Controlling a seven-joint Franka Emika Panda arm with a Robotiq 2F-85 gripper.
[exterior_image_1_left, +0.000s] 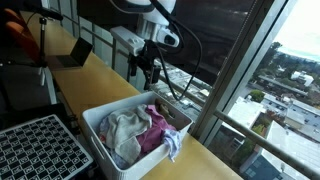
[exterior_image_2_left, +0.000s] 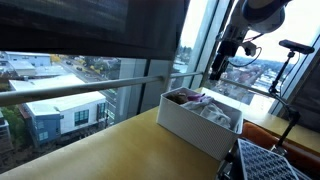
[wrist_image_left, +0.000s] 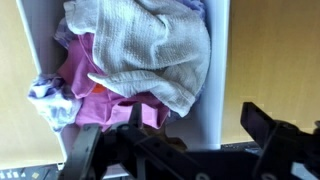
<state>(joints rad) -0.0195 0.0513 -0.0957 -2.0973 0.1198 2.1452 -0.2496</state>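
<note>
both exterior views see the bin (exterior_image_1_left: 98, 150) (exterior_image_2_left: 195, 130) from opposite ends; the wrist view peers down inside.

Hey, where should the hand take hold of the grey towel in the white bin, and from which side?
Probably pinch a raised fold near the middle of the grey towel, coming straight down from above. It lies crumpled on top of the pink cloth, and the walls of the white bin block the sides.
</note>
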